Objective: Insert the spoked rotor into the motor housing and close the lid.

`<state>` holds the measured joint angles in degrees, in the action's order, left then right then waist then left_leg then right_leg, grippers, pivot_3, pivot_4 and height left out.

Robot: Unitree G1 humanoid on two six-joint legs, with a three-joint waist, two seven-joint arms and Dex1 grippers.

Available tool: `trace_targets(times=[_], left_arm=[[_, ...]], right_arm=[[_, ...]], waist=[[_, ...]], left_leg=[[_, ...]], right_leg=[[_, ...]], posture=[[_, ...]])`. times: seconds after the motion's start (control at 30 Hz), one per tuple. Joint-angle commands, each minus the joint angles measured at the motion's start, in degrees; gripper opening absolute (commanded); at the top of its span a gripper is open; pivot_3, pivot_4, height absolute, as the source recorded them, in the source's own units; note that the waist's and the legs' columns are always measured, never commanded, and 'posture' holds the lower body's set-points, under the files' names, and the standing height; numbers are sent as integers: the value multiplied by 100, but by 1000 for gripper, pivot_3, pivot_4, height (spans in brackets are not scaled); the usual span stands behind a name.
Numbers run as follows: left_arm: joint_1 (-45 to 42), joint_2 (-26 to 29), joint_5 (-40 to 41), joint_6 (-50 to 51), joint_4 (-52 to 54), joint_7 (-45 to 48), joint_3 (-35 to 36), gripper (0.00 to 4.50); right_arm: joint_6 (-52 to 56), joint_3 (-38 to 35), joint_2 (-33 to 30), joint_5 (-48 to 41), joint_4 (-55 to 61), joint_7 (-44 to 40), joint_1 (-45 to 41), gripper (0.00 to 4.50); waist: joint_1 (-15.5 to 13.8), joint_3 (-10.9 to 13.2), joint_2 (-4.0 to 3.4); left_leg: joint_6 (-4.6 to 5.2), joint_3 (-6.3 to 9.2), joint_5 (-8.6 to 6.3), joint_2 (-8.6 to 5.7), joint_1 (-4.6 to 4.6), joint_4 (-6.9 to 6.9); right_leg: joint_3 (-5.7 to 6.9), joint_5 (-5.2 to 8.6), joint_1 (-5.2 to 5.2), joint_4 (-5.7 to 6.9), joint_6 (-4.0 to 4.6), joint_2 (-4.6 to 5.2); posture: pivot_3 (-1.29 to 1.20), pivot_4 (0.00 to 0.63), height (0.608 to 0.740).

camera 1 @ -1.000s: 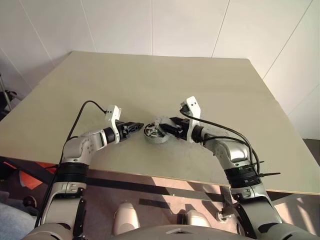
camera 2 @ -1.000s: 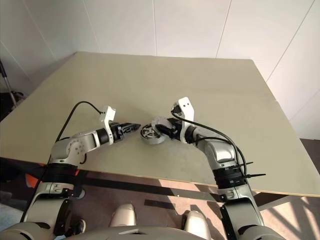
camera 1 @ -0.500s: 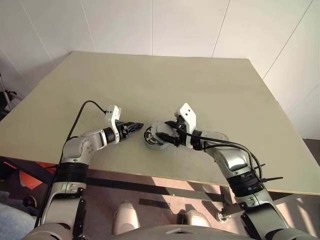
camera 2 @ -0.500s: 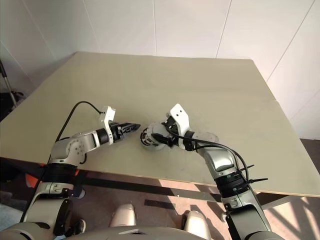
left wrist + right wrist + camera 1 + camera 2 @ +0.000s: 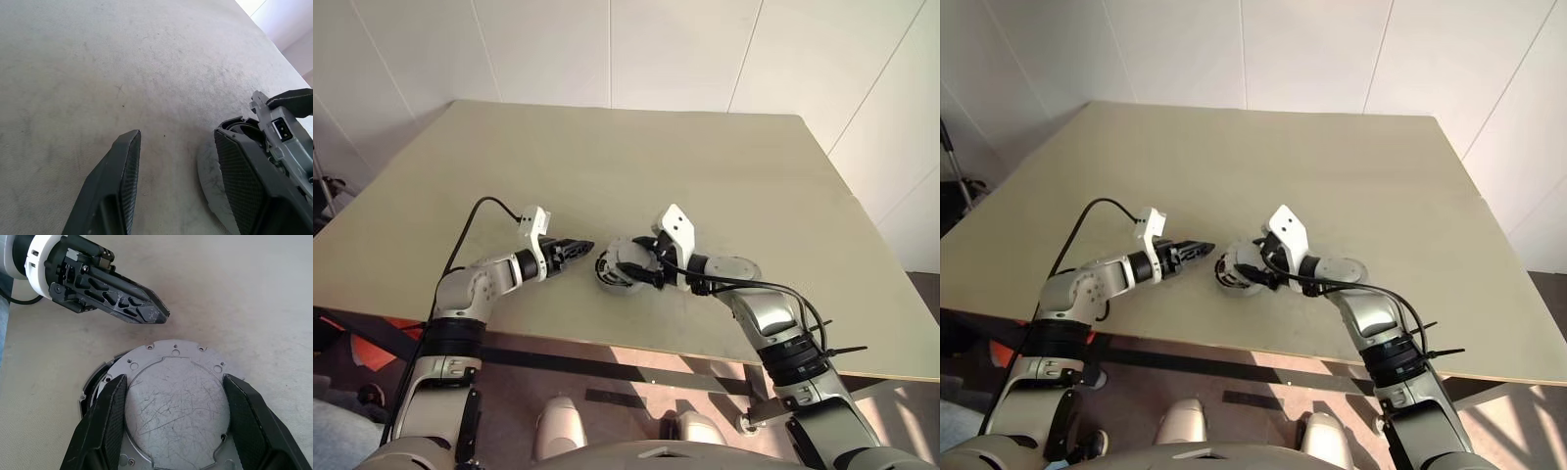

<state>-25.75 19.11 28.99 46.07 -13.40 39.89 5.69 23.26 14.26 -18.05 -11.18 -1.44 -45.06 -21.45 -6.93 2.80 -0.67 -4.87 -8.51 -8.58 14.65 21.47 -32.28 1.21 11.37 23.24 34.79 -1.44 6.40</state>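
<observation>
The motor housing [image 5: 176,401] is a round grey part that stands upright on the table. The lid's flat, scratched outer face with small holes faces the right wrist view. My right gripper [image 5: 174,379] is shut on the lid's two sides. A black rim [image 5: 94,382] peeks out past its far edge; I take it for the spoked rotor, and its spokes are hidden. My left gripper [image 5: 579,246] is open and empty, with its tips just short of the housing's mouth [image 5: 609,269]. The lid [image 5: 736,266] is held over the housing.
The tan table [image 5: 607,157] stretches bare beyond the parts. Its front edge [image 5: 636,345] runs close below both arms. A black cable [image 5: 484,206] loops up from my left wrist.
My right wrist has rolled and drawn slightly back and left, turning the lid above the housing. My right forearm has dropped. The left arm has kept still.
</observation>
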Motion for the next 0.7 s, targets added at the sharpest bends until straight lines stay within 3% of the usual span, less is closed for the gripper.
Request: trace_targets(times=[0.03, 0.7], left_arm=[[-82, 70, 16, -56, 117, 47, 22, 2529], [10, 123, 38, 4, 192, 21, 29, 2529]], right_arm=[[-219, -2, -5, -153, 147, -281, -32, 2983], [-632, 267, -181, 417, -460, -456, -26, 2983]], waist=[[0, 0, 0], [13, -1, 2]], left_leg=[[0, 0, 0, 0, 0, 0], [5, -1, -3, 1, -31, -1]], right_leg=[[0, 0, 0, 0, 0, 0], [-2, 0, -28, 1, 1, 0]], posture=[[0, 0, 740], [0, 0, 740]])
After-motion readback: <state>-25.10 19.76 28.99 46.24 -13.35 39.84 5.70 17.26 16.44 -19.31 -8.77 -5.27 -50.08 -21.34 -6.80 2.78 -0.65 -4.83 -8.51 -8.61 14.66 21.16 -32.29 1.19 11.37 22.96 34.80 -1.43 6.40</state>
